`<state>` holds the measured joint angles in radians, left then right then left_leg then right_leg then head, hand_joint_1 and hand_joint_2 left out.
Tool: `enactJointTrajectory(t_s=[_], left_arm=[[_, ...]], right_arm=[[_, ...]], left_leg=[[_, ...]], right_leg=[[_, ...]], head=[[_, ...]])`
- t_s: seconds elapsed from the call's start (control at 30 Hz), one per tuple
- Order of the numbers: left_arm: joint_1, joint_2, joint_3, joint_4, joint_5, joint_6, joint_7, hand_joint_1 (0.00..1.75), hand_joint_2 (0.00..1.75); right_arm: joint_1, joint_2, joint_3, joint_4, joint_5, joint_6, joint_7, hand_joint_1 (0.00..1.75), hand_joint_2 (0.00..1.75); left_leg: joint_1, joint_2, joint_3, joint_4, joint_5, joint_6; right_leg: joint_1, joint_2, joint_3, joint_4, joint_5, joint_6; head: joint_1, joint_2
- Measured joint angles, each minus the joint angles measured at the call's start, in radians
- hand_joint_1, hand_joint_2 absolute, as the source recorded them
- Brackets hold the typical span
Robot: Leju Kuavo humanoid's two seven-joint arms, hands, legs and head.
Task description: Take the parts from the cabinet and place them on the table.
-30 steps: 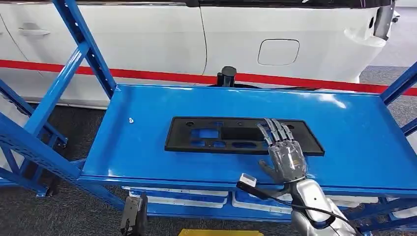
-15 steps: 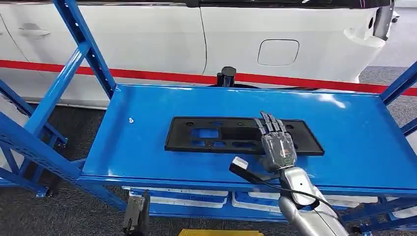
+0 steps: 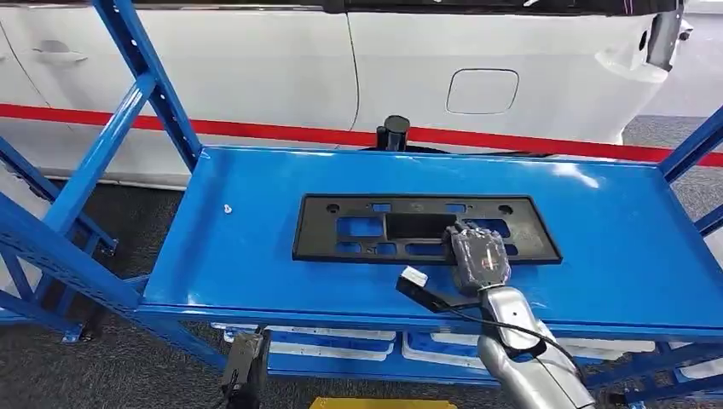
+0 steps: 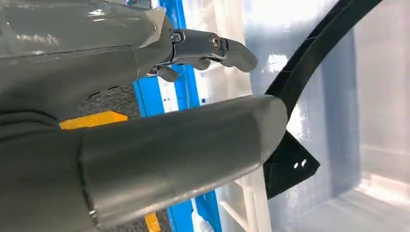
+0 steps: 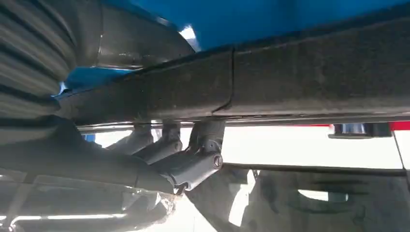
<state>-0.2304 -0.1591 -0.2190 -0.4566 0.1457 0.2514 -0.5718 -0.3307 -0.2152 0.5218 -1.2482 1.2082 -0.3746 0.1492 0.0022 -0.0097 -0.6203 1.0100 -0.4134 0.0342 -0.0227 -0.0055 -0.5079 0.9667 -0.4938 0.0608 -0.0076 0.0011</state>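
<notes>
**No readable markings**

From where I stand, nothing legible shows on the black part [image 3: 426,228], the blue shelf [image 3: 256,256] or the white car [image 3: 341,68] behind it. The car's red stripe [image 3: 256,129] carries no lettering.

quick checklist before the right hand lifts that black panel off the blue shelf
1. Right hand on the black panel: ok, fingers curled over its near edge.
2. Grip firm: cannot tell; the right wrist view shows fingers over the panel's upper side.
3. Panel flat on the blue shelf: cannot tell, its near edge may be raised.
4. Left hand free: ok, holds nothing.
5. Room above the panel: ok.
</notes>
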Motion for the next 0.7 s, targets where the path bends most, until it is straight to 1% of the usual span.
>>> enactJointTrajectory(t_s=[0.17,0.47,0.57,0.67,0.7], left_arm=[[-0.003,0.005,-0.004,-0.01,0.003,-0.009,0.007,0.0,0.0],[-0.006,0.008,-0.005,-0.019,0.003,-0.005,0.01,0.0,0.0],[-0.008,0.011,-0.004,-0.027,0.001,0.012,0.009,0.0,0.0],[-0.007,0.016,-0.004,-0.033,-0.008,0.024,0.008,0.0,0.0],[-0.007,0.018,-0.003,-0.035,-0.01,0.024,0.008,0.0,0.0]], right_arm=[[0.023,-0.003,-0.016,-0.021,0.009,-0.009,0.0,1.75,1.75],[0.049,-0.006,-0.036,-0.048,0.019,-0.021,-0.007,1.75,1.75],[0.086,-0.011,-0.053,-0.104,0.024,-0.06,-0.022,1.75,1.75],[0.137,-0.023,-0.081,-0.208,0.011,-0.108,-0.045,1.75,1.75],[0.147,-0.026,-0.091,-0.245,0.007,-0.114,-0.052,1.75,1.75]], left_leg=[[0.0,0.001,0.0,0.0,0.0,0.0],[0.0,0.0,0.0,0.0,0.0,0.0],[0.0,0.0,-0.001,0.0,0.0,0.0],[0.0,0.0,-0.002,0.0,0.0,0.0],[0.0,0.0,-0.002,0.0,0.0,0.0]], right_leg=[[0.0,0.001,0.002,0.0,0.0,0.0],[0.0,0.0,0.0,0.0,0.0,0.0],[0.0,0.0,0.003,0.0,0.0,0.0],[0.0,0.0,0.006,0.0,0.0,0.0],[0.0,0.0,0.006,0.0,0.0,0.0]], head=[[0.0,0.0],[0.001,0.0],[0.0,0.0],[0.0,0.0],[0.0,0.0]])
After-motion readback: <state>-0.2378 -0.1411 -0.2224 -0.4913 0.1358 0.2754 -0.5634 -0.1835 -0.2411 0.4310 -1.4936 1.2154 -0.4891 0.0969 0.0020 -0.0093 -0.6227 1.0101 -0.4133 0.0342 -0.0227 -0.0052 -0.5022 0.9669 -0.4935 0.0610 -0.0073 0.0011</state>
